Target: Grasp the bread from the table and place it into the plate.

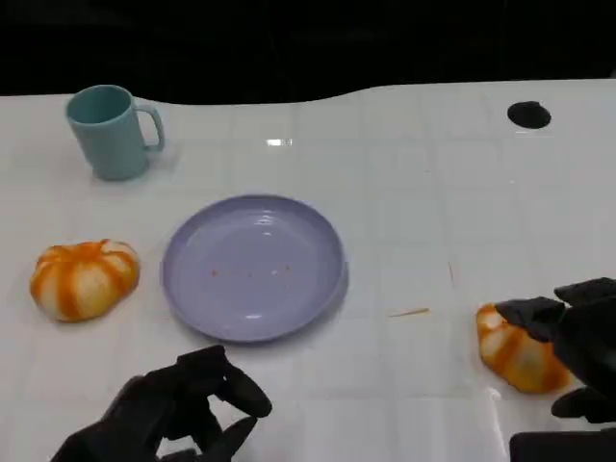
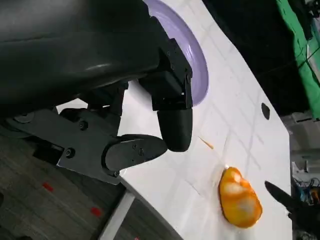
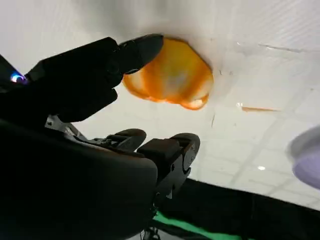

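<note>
At the far left of the white table point(image 1: 404, 173), a teal mug point(image 1: 113, 131) is standing near the back edge and a round orange-and-white bread point(image 1: 84, 278) is lying untouched just left of the lilac plate point(image 1: 252, 267), which is sitting empty at the middle. In front of the plate, the left robot hand point(image 1: 183, 409) is hovering low over the table with its fingers curled loosely inward and nothing between them, taking no part for now. Moving right, a thin orange sliver point(image 1: 408, 312) is lying on the table, and beyond it a second bread point(image 1: 518, 349) is resting on the surface near the right edge, well apart from the plate. The right robot hand point(image 1: 577, 342) is reaching over this bread: one fingertip point(image 3: 142, 48) is hovering above its top while the other fingers are hanging apart beside it, so the robot hand is open and not yet gripping. The step in hand appears to be the grasp itself. Next, the fingers would need to wrap around both sides of the bread firmly enough to lift it, then carry it leftward over the plate's rim.
</note>
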You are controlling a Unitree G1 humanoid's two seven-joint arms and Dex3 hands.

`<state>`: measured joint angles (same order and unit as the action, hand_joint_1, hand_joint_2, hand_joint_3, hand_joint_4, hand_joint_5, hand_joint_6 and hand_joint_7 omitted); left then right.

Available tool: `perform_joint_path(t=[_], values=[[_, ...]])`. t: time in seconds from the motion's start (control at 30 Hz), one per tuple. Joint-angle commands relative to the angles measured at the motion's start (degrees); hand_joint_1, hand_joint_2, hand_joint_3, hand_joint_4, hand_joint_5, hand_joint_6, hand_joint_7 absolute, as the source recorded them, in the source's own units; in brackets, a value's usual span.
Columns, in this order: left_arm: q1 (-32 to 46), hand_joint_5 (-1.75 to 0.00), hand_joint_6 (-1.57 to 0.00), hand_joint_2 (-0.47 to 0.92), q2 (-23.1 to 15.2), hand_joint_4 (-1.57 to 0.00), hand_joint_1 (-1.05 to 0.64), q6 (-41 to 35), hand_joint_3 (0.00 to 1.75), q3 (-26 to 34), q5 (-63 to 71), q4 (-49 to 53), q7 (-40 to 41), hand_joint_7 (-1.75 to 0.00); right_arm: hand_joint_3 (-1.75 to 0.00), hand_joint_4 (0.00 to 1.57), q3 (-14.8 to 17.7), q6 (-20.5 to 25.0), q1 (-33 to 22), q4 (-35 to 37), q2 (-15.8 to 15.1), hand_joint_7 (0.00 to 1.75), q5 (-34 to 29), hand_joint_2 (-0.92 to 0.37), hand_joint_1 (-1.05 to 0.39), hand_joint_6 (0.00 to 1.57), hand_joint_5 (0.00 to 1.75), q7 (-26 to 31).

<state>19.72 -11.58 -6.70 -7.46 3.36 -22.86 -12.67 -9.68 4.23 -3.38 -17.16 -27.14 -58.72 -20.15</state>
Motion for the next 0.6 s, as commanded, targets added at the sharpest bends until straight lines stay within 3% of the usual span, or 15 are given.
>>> perform_joint_path(t=[0.03, 0.4, 0.6], values=[[0.30, -1.75, -0.65, 0.82, -0.43, -0.63, -0.29, -0.07, 0.61, 0.13, 0.53, -1.02, 0.22, -1.25, -0.01, 0.33, -2.11, 0.34, 3.45, 6.24, -0.37, 0.02, -0.63, -0.81, -0.42, 0.41, 0.16, 2.04], [0.79, -1.75, -0.64, 0.83, -0.06, -0.63, -0.28, -0.37, 0.61, -0.12, 0.43, -2.12, 0.30, -1.26, -0.01, 0.39, -6.28, -0.08, 11.44, 20.81, 0.33, 0.02, 3.28, -0.83, -0.38, 0.46, 0.13, 5.38], [0.95, -1.75, -0.63, 0.83, 0.12, -0.64, -0.27, -1.43, 0.61, -0.27, 0.42, -3.09, 0.37, -1.27, -0.02, 0.40, -7.59, 1.34, 15.81, 26.94, 1.72, 0.02, 7.39, -0.87, -0.33, 0.48, 0.11, 3.82]])
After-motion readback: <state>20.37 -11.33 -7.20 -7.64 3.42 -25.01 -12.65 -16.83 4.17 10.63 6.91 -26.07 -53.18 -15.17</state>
